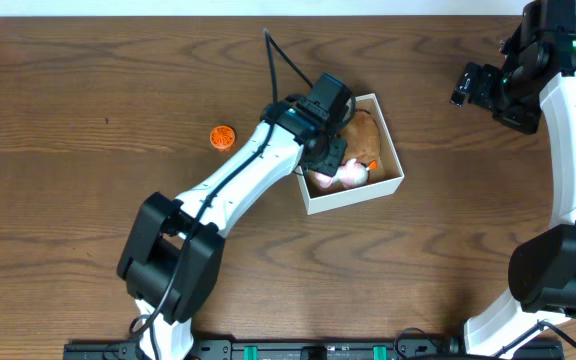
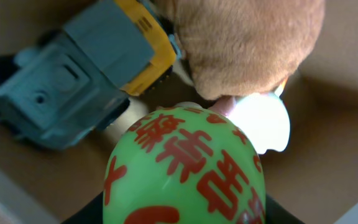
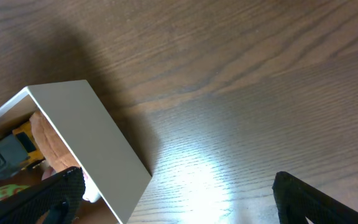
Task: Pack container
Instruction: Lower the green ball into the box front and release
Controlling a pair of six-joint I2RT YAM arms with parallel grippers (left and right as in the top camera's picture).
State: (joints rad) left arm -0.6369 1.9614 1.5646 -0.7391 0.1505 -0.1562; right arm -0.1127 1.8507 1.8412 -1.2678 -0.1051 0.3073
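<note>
The container (image 1: 360,197) is a white-walled square box with a tan inside, right of the table's middle. My left gripper (image 1: 342,168) reaches down into it and is opening around a green egg-shaped toy with red characters (image 2: 185,168); the black fingers (image 2: 185,214) show at both sides of it. Under it, in the box, lie a brown plush toy (image 2: 247,43), a grey and yellow toy vehicle (image 2: 73,81) and a small white piece (image 2: 263,121). My right gripper (image 1: 465,85) is open and empty, raised at the far right; its view shows the container's outer wall (image 3: 86,130) and bare wood between its fingers (image 3: 179,199).
A small orange disc (image 1: 222,135) lies on the wooden table left of the container. The left arm stretches from the front edge diagonally to the box. The right arm's base stands at the front right.
</note>
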